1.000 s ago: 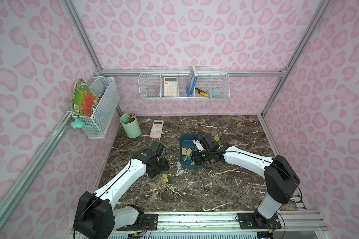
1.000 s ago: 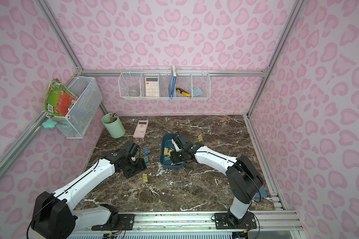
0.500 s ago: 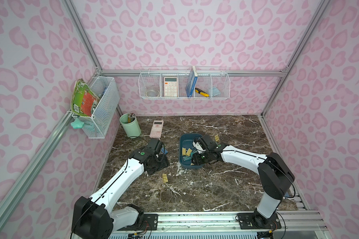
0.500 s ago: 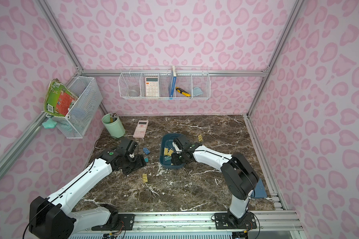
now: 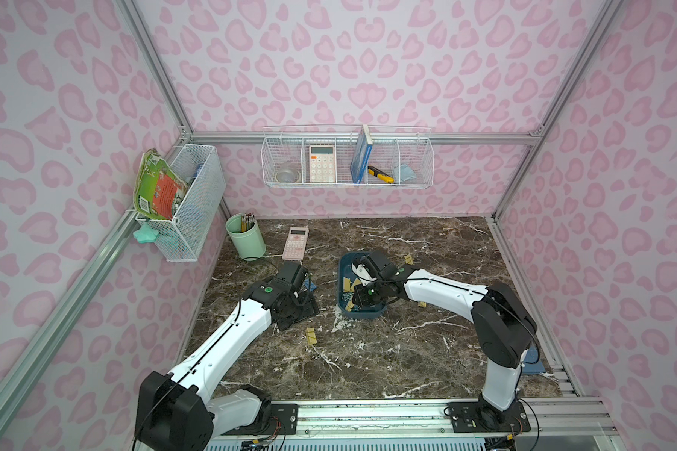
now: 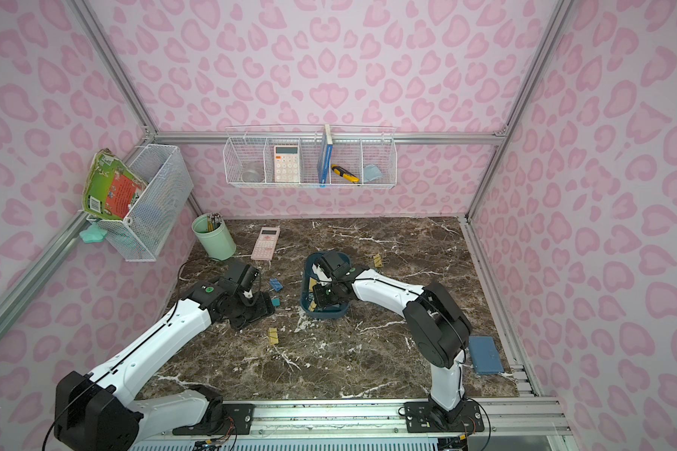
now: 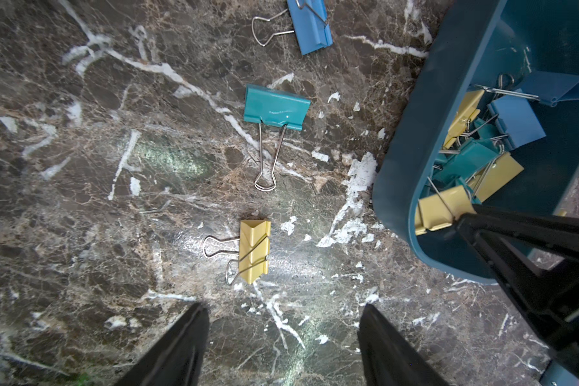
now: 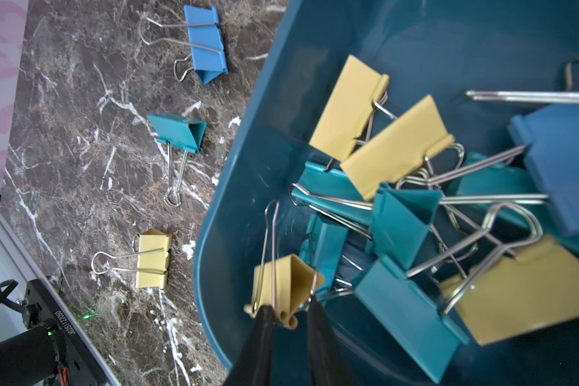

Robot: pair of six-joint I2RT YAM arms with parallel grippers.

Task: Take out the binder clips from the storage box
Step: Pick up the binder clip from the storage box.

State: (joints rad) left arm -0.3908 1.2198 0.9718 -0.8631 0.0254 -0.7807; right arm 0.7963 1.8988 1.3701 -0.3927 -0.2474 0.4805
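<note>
Found the storage box [image 5: 342, 269] near the middle of the marble table [image 5: 407, 363], plain in both top views. Noted a tangled heap of binder clips [image 8: 398, 147] inside it, yellow, teal and blue, wire handles interlocked; could not make out an exact count. Saw the right gripper [image 8: 288, 310] down inside the box at its 6 o'clock end, jaws still closing around a yellow clip [image 8: 286, 277] at its folded back, apart from the main heap. Logged the left gripper [image 7: 281, 305] low over bare marble at about 9 o'clock from the box, jaws spread wide, nothing between them. Marked three loose clips lying flat on the marble outside the box: blue clip [image 7: 310, 26] and teal clip [image 7: 276, 107] at roughly 9 o'clock from it, second yellow clip [image 7: 254, 249] nearer 7 o'clock. Spotted a third yellow clip [image 6: 376, 259] at 1 o'clock, near the rim.
</note>
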